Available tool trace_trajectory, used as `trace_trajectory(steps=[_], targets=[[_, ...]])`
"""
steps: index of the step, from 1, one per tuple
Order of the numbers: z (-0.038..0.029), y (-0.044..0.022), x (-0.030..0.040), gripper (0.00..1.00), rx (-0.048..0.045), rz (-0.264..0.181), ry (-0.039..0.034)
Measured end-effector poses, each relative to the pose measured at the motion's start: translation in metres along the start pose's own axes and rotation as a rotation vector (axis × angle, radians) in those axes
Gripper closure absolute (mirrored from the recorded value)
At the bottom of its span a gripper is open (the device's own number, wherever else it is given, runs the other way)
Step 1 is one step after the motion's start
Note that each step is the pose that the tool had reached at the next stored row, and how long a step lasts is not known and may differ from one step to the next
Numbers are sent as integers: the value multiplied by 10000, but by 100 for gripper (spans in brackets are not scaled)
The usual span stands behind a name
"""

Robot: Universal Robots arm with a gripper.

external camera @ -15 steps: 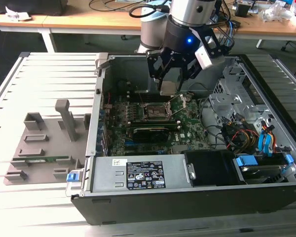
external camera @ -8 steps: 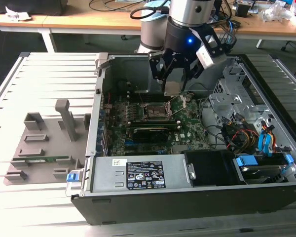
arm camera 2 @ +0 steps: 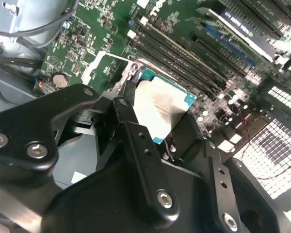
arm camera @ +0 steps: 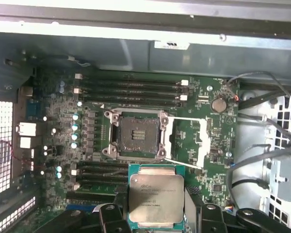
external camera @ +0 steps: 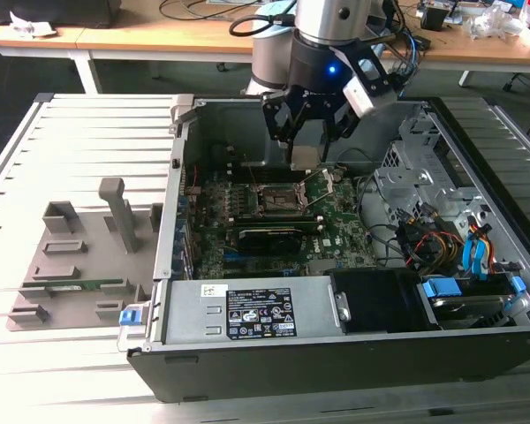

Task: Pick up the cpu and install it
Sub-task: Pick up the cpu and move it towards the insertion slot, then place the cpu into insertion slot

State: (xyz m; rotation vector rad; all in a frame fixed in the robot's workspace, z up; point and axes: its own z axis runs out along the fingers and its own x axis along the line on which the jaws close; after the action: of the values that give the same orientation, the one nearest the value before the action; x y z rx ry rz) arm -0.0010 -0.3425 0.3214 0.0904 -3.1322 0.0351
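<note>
Cpu (arm camera: 154, 196) in downward-pointing pincer (external camera: 307, 140) over motherboard (arm camera: 218, 143)

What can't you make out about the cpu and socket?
The cpu: one edge hidden by the gripper, first wrist view.
The socket: pins too small, first wrist view; largely covered by the cpu, second wrist view.
Exterior view: the cpu is small and blurred.

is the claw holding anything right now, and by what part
Yes: the claw holds the cpu by two opposite side edges, near one end, leaving its silver top uncovered. The cpu is not yet in the open socket.
</note>
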Motion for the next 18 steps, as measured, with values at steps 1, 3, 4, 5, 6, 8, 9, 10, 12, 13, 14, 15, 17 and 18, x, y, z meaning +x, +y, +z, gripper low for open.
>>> trace_trajectory(steps=[1,3,4,5,6,8,9,10,12,13,14,15,17,18], targets=[[20,35,6,45,0,-9,-1],[45,62,14,45,0,-15,-1],[46,63,14,45,1,-16,-1],[46,63,14,45,0,-15,-1],[46,63,14,45,1,-15,0],[47,63,14,45,0,-15,0],[47,63,14,45,0,-15,-1],[47,63,14,45,0,-14,-1],[48,63,14,45,0,-15,-1],[48,63,14,45,0,-15,-1],[48,63,14,45,0,-15,-1],[49,63,14,45,0,-14,-1],[50,63,14,45,-5,603,13],[50,63,14,45,-7,835,18]])
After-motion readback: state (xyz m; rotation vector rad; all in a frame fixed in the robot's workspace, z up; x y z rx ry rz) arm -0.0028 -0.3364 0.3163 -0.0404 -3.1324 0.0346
